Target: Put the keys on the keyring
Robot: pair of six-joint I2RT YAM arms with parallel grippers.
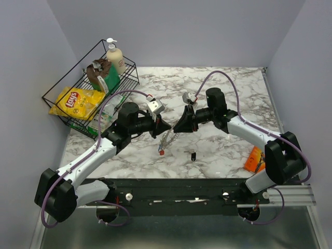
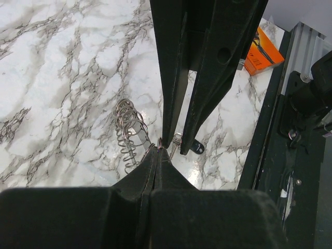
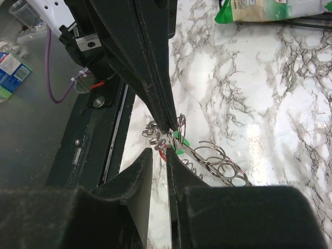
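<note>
Both grippers meet tip to tip above the middle of the marble table. My left gripper (image 1: 166,128) (image 2: 158,147) is shut on a thin loop of the keyring (image 1: 168,138) (image 2: 129,123) (image 3: 210,155), whose silvery rings and coil hang down to the table. A red key (image 1: 162,152) (image 3: 163,154) and a green key (image 3: 182,140) dangle from it. My right gripper (image 1: 175,127) (image 3: 157,154) faces it with a narrow gap between its fingers. Its tips sit right at the ring, and nothing is clamped that I can see. A black key (image 1: 193,155) (image 2: 197,147) lies loose on the table.
A wire basket (image 1: 61,97) at the back left holds a chips bag (image 1: 78,101), a soap bottle (image 1: 115,56) and packets. A flat orange piece (image 1: 254,158) (image 2: 262,52) lies by the right arm's base. The black mounting rail (image 1: 176,196) runs along the near edge.
</note>
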